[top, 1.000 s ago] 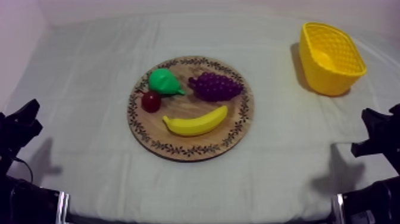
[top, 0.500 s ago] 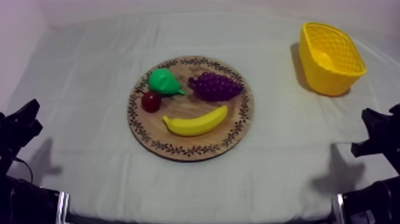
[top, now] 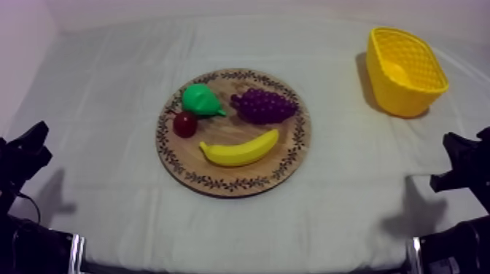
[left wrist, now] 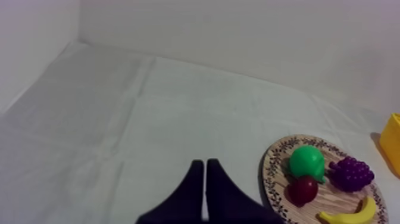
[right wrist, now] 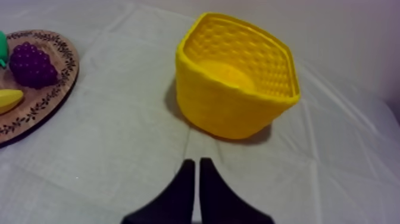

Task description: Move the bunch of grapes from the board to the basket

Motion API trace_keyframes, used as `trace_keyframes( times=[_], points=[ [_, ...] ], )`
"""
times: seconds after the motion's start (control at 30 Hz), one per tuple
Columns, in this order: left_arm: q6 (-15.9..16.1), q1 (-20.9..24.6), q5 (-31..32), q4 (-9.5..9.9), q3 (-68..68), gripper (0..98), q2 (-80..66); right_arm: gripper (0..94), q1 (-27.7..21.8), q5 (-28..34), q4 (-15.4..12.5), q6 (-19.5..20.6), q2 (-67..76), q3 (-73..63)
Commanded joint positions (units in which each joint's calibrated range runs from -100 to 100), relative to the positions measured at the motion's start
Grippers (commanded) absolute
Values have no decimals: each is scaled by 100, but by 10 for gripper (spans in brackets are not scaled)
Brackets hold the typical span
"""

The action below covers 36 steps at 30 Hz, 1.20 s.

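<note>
You are looking at the grapes (top: pixel 264 106) lying on the board (top: pixel 233 182), just beside the pear (top: pixel 200 100). The basket (top: pixel 397 98) is standing well apart on the worktop (top: pixel 109 87). Your left hand (left wrist: pixel 205 164) and right hand (right wrist: pixel 196 162) are sitting closed tight, holding nothing.

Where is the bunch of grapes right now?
In the top view the bunch of grapes lies on the wooden board, right of the pear and behind the banana.
</note>
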State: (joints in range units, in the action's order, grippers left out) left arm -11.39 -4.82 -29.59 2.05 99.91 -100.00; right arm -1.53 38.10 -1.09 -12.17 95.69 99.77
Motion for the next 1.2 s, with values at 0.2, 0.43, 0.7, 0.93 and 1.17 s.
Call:
trace_keyframes(
  times=[0.2, 0.43, 0.7, 0.93, 1.17],
  points=[
    [0, 0, 1, 2, -2, 1, 0, 3, 7, 4, -1, -2, -2, 1],
    [1, 0, 1, 2, -2, 1, 0, 5, 7, 4, -1, 1, -2, 1],
    [0, 0, 1, 2, -2, 1, 0, 6, 89, 4, -1, 346, -2, 1],
    [-1, 0, 1, 2, -2, 1, 0, 6, 98, -30, -21, 139, -2, 1],
    [-1, 0, 1, 2, -2, 1, 0, 5, 168, -164, 21, 15, -181, -115]
  ],
)
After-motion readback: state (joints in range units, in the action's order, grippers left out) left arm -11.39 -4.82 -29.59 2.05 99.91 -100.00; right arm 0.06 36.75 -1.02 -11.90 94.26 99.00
